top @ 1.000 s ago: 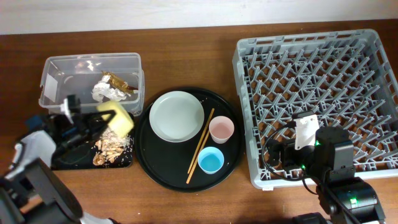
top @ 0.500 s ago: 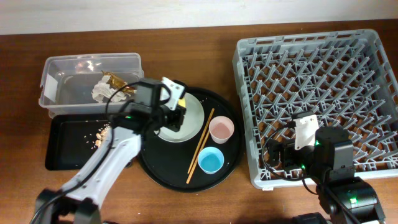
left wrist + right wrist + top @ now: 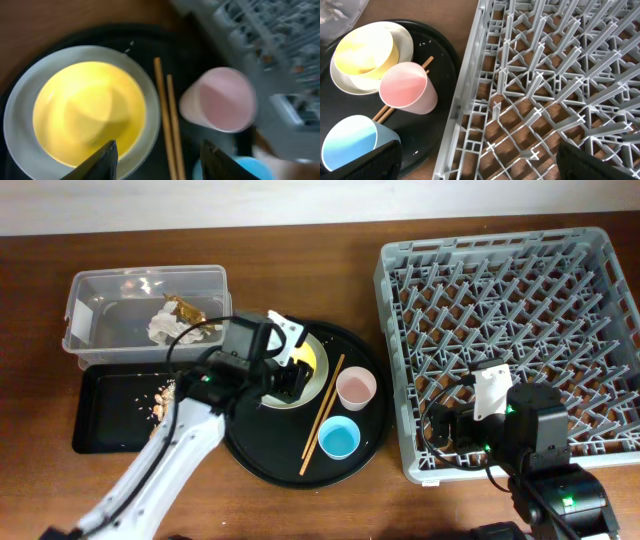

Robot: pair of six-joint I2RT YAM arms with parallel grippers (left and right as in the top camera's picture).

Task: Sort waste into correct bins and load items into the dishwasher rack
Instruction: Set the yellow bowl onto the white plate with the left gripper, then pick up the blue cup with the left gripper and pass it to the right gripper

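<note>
Dish-loading step, by the look: yellow bowl (image 3: 90, 115) resting on plate (image 3: 15, 115), left of chopsticks (image 3: 167, 125). Left gripper (image 3: 159, 147) spread open, empty, just above it. Right gripper (image 3: 479, 150) open over rack (image 3: 500, 310). Next, likely: clamping light blue cup, carrying it over bowl.

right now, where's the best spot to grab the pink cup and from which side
Probably the rim of the pink cup, from straight above: it stands upright, mouth open, so the wall can be pinched inside and out. Take the side facing the dishwasher rack; the chopsticks and light blue cup crowd the other sides.
</note>
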